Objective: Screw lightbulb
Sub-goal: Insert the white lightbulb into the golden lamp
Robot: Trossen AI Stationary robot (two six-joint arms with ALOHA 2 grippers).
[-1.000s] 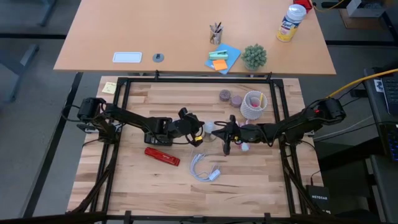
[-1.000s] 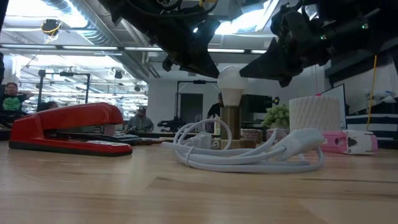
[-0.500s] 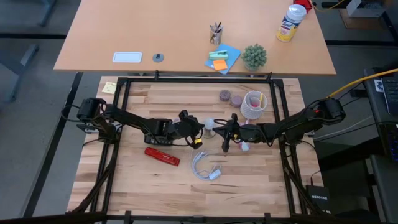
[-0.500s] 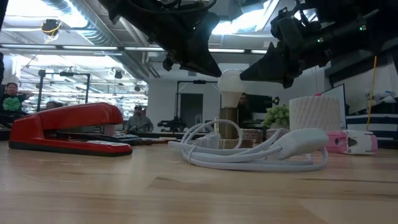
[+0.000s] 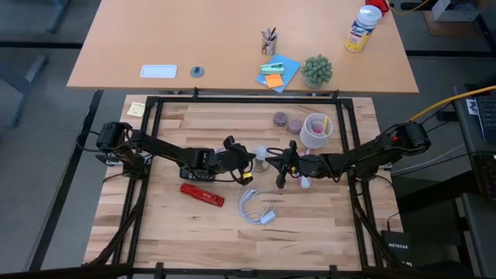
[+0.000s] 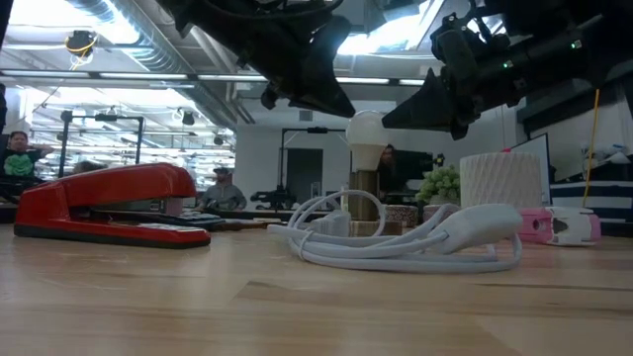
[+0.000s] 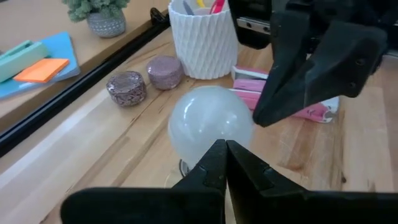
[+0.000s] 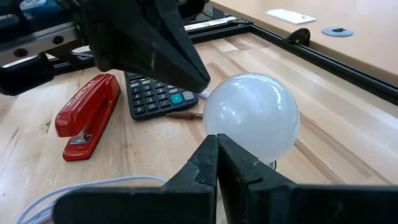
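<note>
You are looking at one small white rounded lightbulb (image 6: 367, 132), which is standing upright with its narrow end down in a short brassy socket post (image 6: 366, 194) near the middle of the pale wooden table (image 5: 201, 232). Two dark grippers are meeting at it from opposite sides. Your left gripper (image 5: 249, 162) is pressing its tip against the bulb's left shoulder, and in the left wrist view its two fingers (image 7: 214, 168) are lying flat together with no gap, so they are holding nothing. Your right gripper (image 5: 280, 161) is doing the same from the other side; in the right wrist view its fingers (image 8: 211, 163) are likewise pinched together and empty, their tips touching the glass.

Around the bulb you are seeing one red stapler (image 5: 202, 194) lying in front of the left arm, one coil of white cable (image 5: 256, 209) with a plug just in front of the bulb, one dark calculator (image 8: 153, 94) under the left arm, and one pink-and-white flat object (image 7: 292, 102) under the right arm. Behind the bulb two small round glittery purple tins (image 5: 287, 121) are sitting side by side, and beside them one white ribbed cup (image 5: 316, 131) is holding pens. One yellow sticky-note pad (image 5: 137, 108) is lying at the table's far left corner.
</note>
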